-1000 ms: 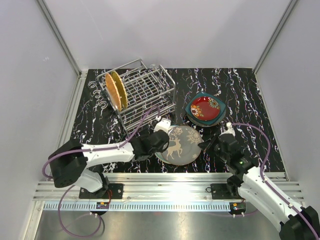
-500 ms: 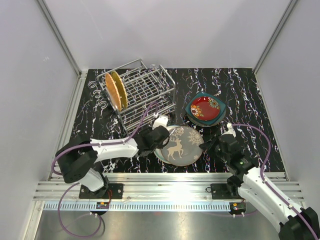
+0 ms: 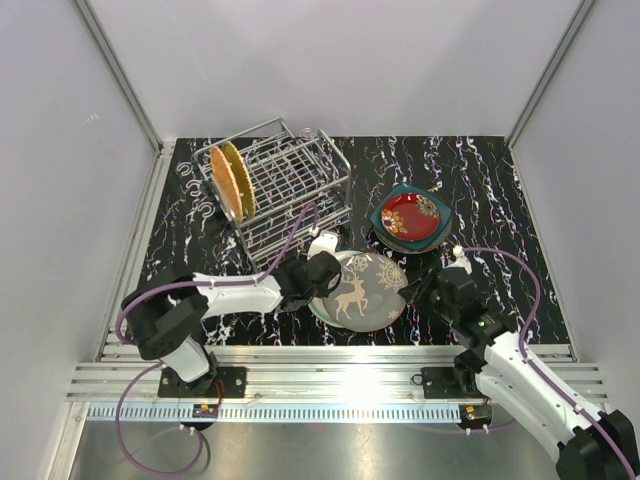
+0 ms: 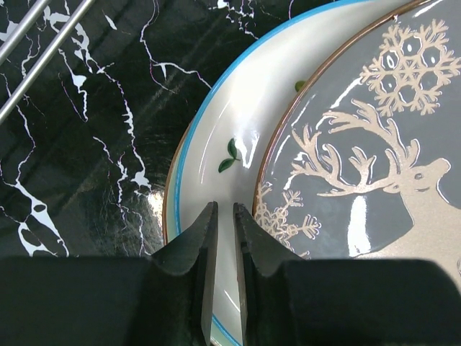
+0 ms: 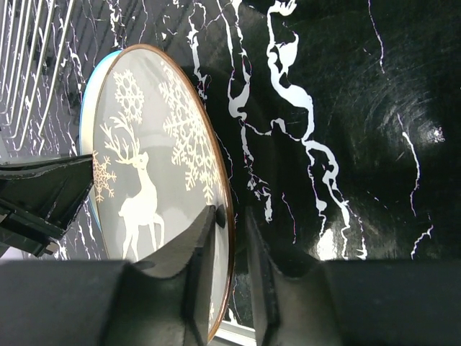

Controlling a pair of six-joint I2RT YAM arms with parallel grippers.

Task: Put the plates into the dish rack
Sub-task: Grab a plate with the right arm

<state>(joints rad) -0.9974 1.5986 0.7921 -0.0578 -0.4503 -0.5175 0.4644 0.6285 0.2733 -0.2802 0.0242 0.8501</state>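
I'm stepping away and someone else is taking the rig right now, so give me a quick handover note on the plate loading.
Left gripper: jaws nearly together over the left rim of the blue-rimmed white plate; grip unclear.
Right gripper: jaws slightly apart, astride the right rim of the reindeer plate.
Where: the reindeer plate lies on the blue-rimmed white plate, front centre. The red plate sits on the teal plate, at right.
Done: the orange plate and the yellow-green plate stand in the dish rack.
Left: at least five plates to load.
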